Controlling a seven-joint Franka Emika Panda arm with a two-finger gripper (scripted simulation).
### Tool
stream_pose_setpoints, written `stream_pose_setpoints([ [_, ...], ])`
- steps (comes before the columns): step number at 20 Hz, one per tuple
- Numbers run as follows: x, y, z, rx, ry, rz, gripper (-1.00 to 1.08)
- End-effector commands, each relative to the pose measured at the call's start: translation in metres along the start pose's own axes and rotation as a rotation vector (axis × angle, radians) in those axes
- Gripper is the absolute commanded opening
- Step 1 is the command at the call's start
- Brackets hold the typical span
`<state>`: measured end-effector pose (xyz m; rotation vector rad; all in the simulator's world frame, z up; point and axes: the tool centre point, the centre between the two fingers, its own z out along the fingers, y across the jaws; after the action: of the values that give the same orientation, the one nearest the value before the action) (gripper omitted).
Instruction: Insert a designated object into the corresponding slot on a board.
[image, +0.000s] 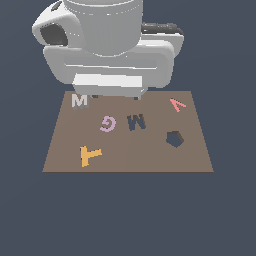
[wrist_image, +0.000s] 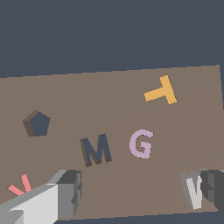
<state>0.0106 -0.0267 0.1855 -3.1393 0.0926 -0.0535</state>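
Note:
The pale grey-white M block (image: 79, 100) (wrist_image: 192, 189) lies on the brown board (image: 150, 157) (wrist_image: 87, 98) near its far corner on the exterior view's left. The dark M-shaped slot (image: 136, 121) (wrist_image: 96, 150) sits near the board's middle, with nothing in it. My gripper (image: 115, 97) (wrist_image: 140, 187) hangs open and wide over the board's far edge, holding nothing. In the wrist view the M block sits just inside one dark finger (wrist_image: 214, 186), while the other finger (wrist_image: 68, 192) is far from it. The arm's bulk hides most of the fingers in the exterior view.
On the board lie a lilac G (image: 108, 123) (wrist_image: 141, 143) beside the slot, an orange T (image: 90, 155) (wrist_image: 162, 91) near the front, and a red V (image: 177, 104) (wrist_image: 19, 186) at the far right. A dark pentagon recess (image: 174, 139) (wrist_image: 37, 123) lies right of the slot.

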Motion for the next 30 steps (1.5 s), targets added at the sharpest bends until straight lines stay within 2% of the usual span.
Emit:
stream_pose_setpoints([
  [1,0.0,0.0,0.0,0.0,0.0,0.0,1.0],
  [7,-0.006,0.006,0.006,0.0,-0.002,-0.011,1.0],
  [13,-0.022,0.025,0.024,0.001,-0.006,-0.044,1.0],
  [30,-0.089,0.123,0.11,0.002,-0.028,-0.201,1.0],
])
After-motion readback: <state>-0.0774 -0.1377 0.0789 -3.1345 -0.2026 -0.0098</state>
